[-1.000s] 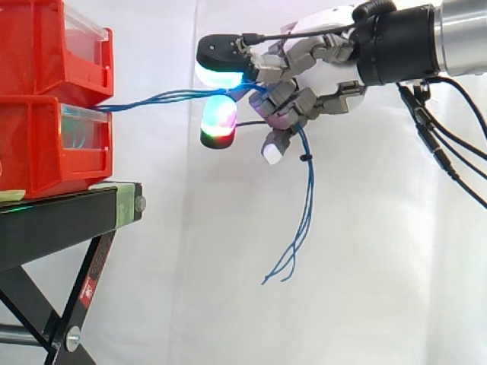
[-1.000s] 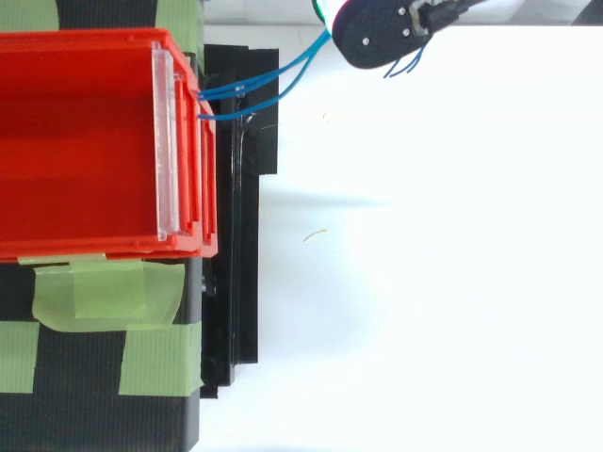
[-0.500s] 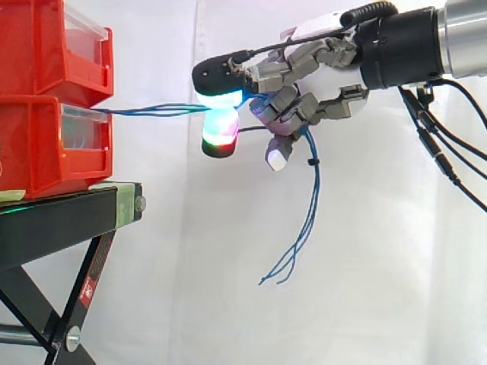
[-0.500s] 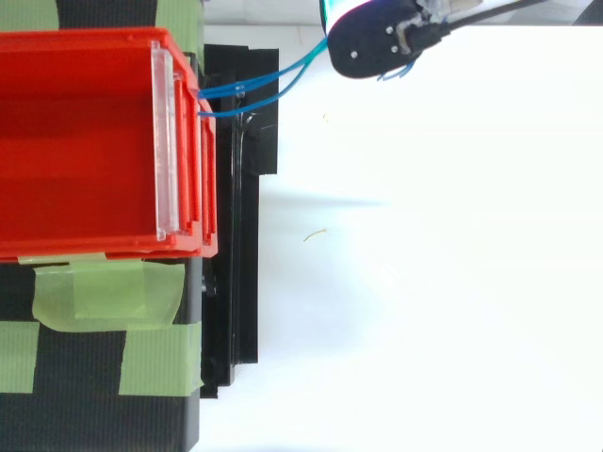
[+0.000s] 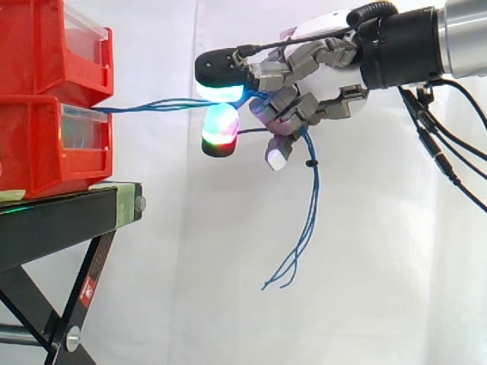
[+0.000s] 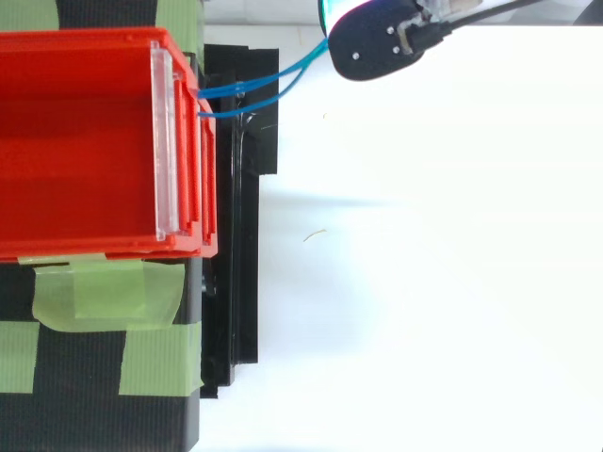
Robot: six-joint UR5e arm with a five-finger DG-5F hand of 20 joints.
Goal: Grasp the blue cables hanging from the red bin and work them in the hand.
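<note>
Blue cables [image 5: 156,105] pinched in the robot hand [image 5: 323,72]
The strands are drawn from the red bin [image 5: 46,148] to the curled fingers [image 5: 316,108]; loose ends are left dangling below.

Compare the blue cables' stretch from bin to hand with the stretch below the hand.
The bin-side stretch runs nearly level and bunched from the red bin to the hand; the lower stretch hangs, its ends fanning apart. The first is held at both ends; the second dangles. Both are the same blue cables.
</note>
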